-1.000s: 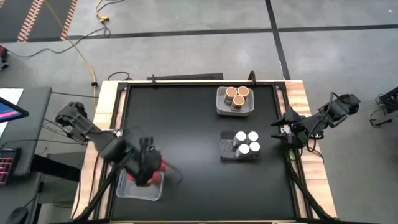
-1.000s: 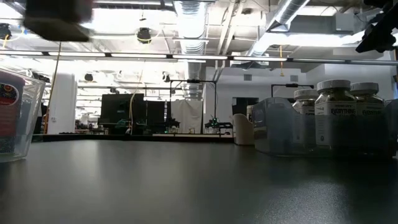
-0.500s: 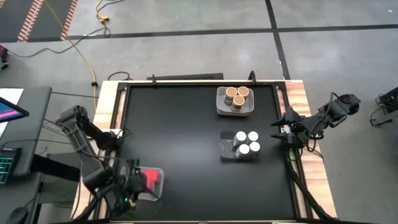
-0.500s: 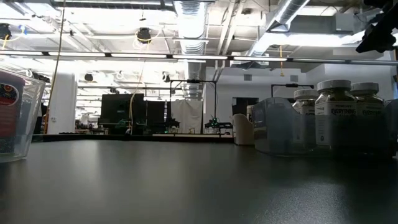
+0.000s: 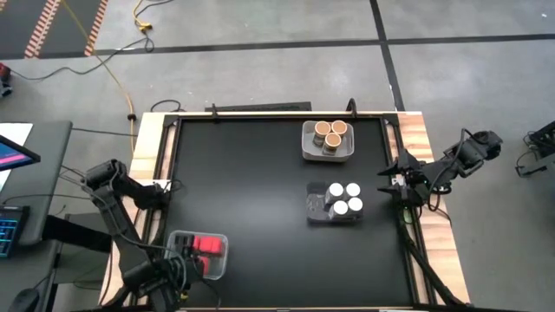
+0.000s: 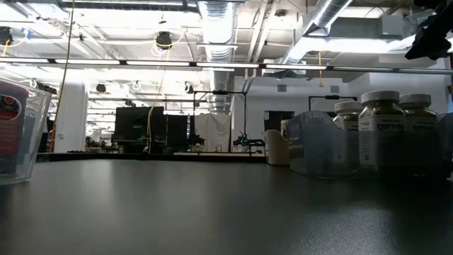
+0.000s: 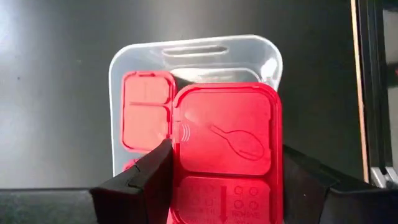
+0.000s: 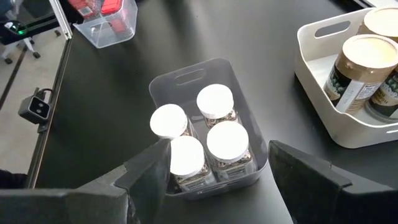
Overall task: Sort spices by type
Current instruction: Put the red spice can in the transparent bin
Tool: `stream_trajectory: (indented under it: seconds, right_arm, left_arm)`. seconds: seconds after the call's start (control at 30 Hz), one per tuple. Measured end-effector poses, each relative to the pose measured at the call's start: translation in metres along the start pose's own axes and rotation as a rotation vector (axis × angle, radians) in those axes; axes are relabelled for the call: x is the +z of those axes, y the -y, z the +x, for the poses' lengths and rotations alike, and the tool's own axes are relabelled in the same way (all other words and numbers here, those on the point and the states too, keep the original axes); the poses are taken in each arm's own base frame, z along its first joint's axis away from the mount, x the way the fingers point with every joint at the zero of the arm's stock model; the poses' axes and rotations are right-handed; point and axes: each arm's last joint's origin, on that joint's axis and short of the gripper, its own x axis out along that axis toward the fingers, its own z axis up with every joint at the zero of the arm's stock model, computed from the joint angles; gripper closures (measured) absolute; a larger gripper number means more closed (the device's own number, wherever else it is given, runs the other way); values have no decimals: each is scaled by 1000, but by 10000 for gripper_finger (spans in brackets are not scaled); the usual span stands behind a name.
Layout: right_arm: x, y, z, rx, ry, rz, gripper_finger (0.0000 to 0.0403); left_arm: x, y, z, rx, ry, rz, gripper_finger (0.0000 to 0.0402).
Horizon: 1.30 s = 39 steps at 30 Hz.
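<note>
My left gripper (image 7: 225,149) is shut on a red boxy spice container (image 7: 227,130) at the table's near left corner (image 5: 178,267). It hangs over a clear tray (image 7: 193,46) that holds another red container (image 7: 146,112). The high view shows that tray (image 5: 221,260) by the near edge. Four white-lidded jars (image 5: 345,198) stand in a clear bin (image 8: 186,78) right of centre. Three brown cork-topped jars (image 5: 329,132) stand in a white bin (image 5: 308,149) at the far side. My right gripper (image 5: 401,180) waits open at the table's right edge. My left gripper pinches the red container between its two fingers, one finger (image 7: 152,171) on each of two opposite side walls (image 7: 180,155). The fingers slant down from the near left. The container's lid with the spoon mark (image 7: 236,140) faces the wrist camera.
In the low view the clear tray (image 6: 35,142) with red inside stands at the left, and the jar bin (image 6: 318,145) at the right. Between them lies bare black tabletop (image 5: 260,217). Wooden rails (image 5: 147,173) border the table's left and right sides.
My left gripper has swung from above the clear tray toward the table's near left corner and has sunk, rolling at the wrist, still shut on the red container. The tray and the other bins have stayed where they were.
</note>
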Motion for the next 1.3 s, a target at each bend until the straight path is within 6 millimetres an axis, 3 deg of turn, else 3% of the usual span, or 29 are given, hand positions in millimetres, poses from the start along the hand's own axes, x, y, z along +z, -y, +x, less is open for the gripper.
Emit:
stream_trajectory:
  seconds: [0.83,1.3]
  right_arm:
    - [0,0,0,1,2,47,108]
    - [0,0,0,-2,-2,43,108]
  left_arm:
    - [-17,8,52,-2,123,29,187]
    - [-19,8,55,-8,116,16,184]
